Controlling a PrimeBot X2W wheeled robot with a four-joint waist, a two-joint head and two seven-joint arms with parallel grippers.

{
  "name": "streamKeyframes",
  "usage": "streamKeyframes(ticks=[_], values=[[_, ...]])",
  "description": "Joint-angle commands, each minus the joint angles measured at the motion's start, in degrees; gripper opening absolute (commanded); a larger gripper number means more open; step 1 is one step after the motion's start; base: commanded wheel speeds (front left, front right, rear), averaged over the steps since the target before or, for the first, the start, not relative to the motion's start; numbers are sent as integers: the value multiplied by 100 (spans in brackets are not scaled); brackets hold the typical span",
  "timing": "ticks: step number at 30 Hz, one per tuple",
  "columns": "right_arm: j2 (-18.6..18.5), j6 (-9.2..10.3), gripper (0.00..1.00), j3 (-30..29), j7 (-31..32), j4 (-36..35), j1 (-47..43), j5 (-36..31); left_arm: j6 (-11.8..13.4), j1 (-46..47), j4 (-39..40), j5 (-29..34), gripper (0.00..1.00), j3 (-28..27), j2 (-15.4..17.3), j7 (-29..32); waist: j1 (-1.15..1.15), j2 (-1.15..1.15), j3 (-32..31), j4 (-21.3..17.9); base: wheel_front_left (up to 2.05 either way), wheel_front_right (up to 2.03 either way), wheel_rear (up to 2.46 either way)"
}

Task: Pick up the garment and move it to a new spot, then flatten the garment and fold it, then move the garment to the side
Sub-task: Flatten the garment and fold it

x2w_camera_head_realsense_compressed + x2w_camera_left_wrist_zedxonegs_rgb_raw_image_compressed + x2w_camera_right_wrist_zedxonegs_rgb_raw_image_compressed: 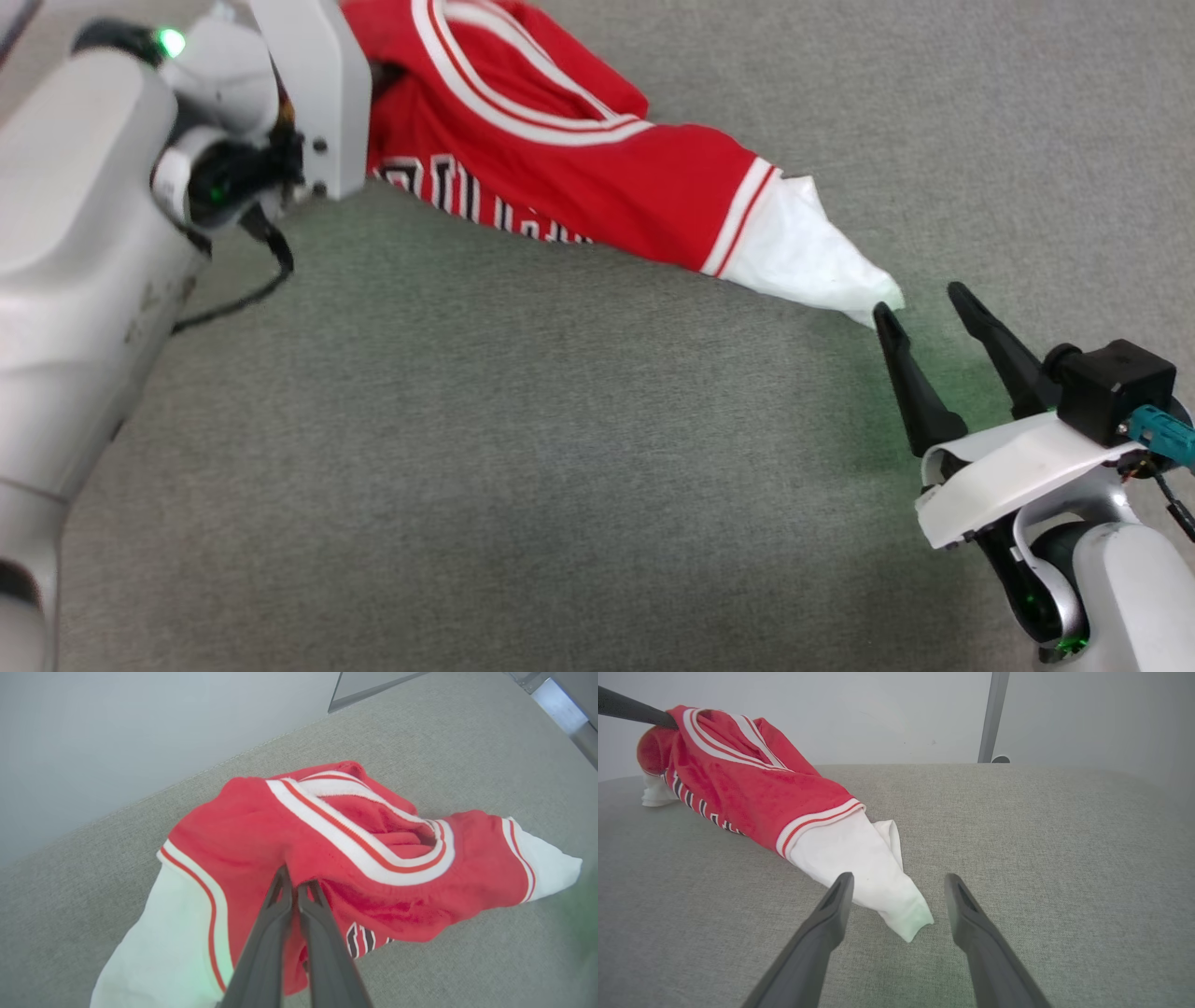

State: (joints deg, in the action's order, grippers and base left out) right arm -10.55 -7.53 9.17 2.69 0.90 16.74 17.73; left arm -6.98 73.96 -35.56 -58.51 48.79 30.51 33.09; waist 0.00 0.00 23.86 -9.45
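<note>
The garment [597, 177], a red jersey with white sleeves and striped trim, lies bunched across the grey surface. In the left wrist view my left gripper [294, 886] is shut on the garment [327, 849], pinching red cloth just below the striped neckline. My right gripper [920, 303] stands open at the tip of the white sleeve [812, 257], and its left finger touches or nearly touches that tip. In the right wrist view the sleeve end [882, 891] lies between the spread fingers of my right gripper [899, 884]. The left gripper's dark fingers [630, 709] hold the garment [738, 788] up at its far end.
Grey fabric surface [523, 448] stretches wide in front of and around the garment. A pale wall [878, 714] rises behind it, with a grey metal post [992, 716] at the back. My left forearm [84, 261] fills the head view's left side.
</note>
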Motion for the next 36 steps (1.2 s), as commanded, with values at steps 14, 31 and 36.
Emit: streamKeyframes(ticks=[14, 31, 36], values=[[137, 8, 100, 63, -292, 322, 142, 73, -24, 561, -1626, 401, 100, 250, -486, -644, 0, 0, 288, -288, 0, 0, 0], [2, 8, 100, 15, -97, 204, 25, 47, -61, 407, -1743, -600, 100, -28, 275, 610, 0, 0, -76, 317, 0, 0, 0], [-13, 8, 100, 19, -49, 124, 69, 38, -38, 248, -1708, -791, 100, -77, 291, 781, 0, 0, 86, 260, 0, 0, 0]])
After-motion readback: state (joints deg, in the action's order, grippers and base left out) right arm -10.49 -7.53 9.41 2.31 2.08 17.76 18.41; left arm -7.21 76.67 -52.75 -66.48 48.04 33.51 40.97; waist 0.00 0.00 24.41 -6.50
